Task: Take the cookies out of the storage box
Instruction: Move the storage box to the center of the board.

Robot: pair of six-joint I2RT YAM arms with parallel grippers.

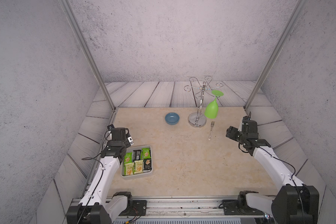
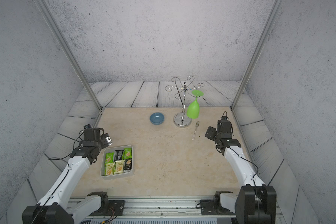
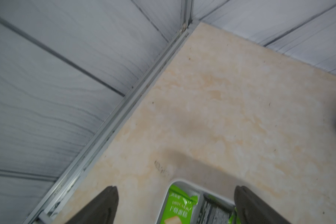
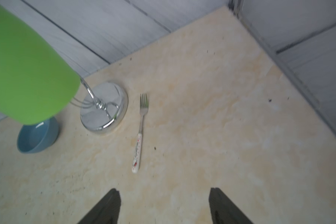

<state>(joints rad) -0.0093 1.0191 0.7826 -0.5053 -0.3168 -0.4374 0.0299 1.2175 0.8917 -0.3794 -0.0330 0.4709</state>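
Cookies (image 1: 137, 162) in storage box (image 1: 137, 176), near left. Left gripper (image 3: 176, 187) at its far edge, jaws apart, empty. Right gripper (image 4: 164, 190) right of the fork, also open and empty.

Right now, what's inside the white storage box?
Six cookies show in the storage box, lying flat in two rows of three: green, black and cream packets. Whether more lie underneath them cannot be seen.

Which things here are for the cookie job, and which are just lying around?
For the job: cookies, box.
Just lying about: bowl, fork, rack, glass.
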